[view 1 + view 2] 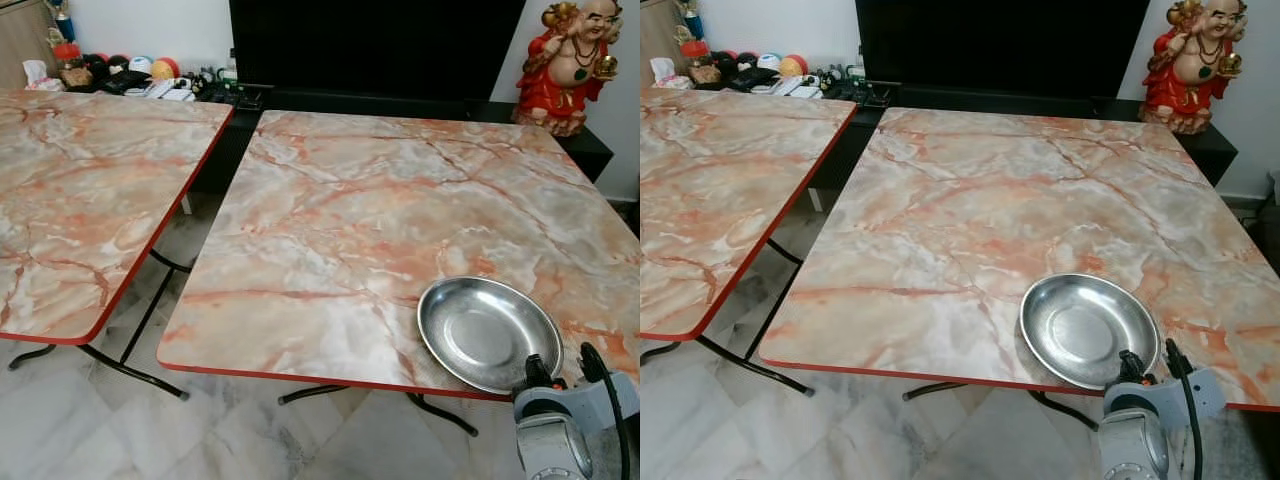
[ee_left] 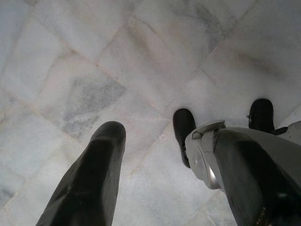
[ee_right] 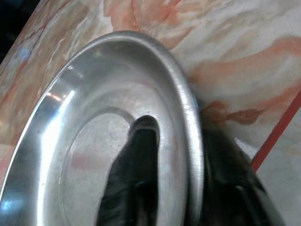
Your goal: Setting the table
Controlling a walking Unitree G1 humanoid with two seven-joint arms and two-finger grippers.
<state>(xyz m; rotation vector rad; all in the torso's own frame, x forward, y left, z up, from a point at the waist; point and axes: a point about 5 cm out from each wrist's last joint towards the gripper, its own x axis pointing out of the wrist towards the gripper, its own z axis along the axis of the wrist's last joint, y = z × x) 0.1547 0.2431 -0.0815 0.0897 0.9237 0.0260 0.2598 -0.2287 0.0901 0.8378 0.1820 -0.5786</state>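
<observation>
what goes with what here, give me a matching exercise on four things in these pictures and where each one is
Things:
1. steel plate
2. right gripper
3. red statue
4. left gripper

Places or states:
A. on the dark cabinet beyond the table's far right corner
B. open, over the tiled floor
C. on the marble-pattern table, near its front right edge
D. one finger inside the plate, one outside its rim

Pairs: 1-C, 2-D, 3-A, 4-B
</observation>
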